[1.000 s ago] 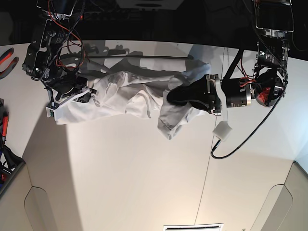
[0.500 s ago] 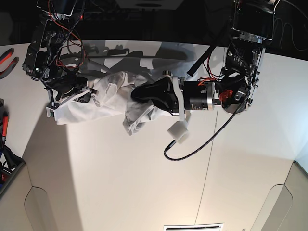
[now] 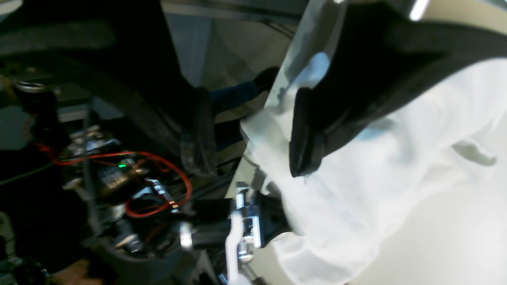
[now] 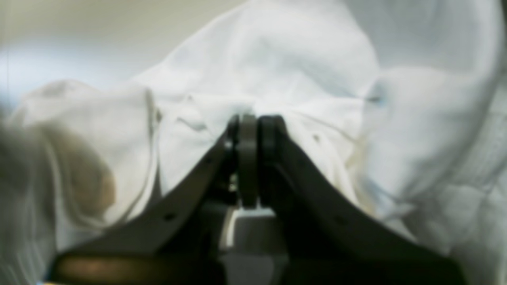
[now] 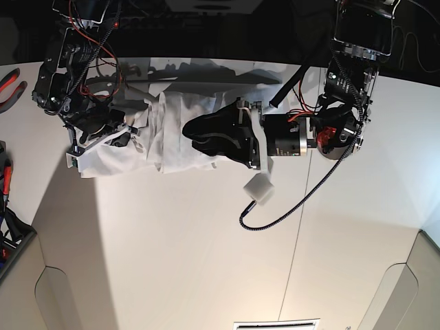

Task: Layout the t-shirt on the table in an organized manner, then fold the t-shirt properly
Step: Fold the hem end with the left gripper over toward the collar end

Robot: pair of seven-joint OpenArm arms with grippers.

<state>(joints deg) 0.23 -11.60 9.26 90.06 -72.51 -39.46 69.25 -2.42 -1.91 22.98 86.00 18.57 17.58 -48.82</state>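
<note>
The white t-shirt (image 5: pixel 161 137) lies bunched in a narrow heap at the back left of the table (image 5: pixel 206 240). My right gripper (image 5: pixel 126 134) grips its left end; in the right wrist view the right gripper (image 4: pixel 248 120) is shut on a fold of the t-shirt (image 4: pixel 297 59). My left gripper (image 5: pixel 194 135) reaches in from the right over the heap's right side. In the left wrist view the left gripper (image 3: pixel 249 146) stands open, one black finger (image 3: pixel 307 130) resting over the t-shirt (image 3: pixel 396 178), whose edge lies loose between the fingers.
Red-handled pliers (image 5: pixel 10 86) and other tools (image 5: pixel 5 172) lie at the left edge beside a dark bin (image 5: pixel 10 240). A white block (image 5: pixel 258 187) on a black cable hangs from the left arm. Beige corner panels (image 5: pixel 69 302) (image 5: pixel 405 295) flank the front.
My left arm carried the shirt's right part leftward, gathering the cloth into a narrow heap, and its fingers opened. My right arm has not moved.
</note>
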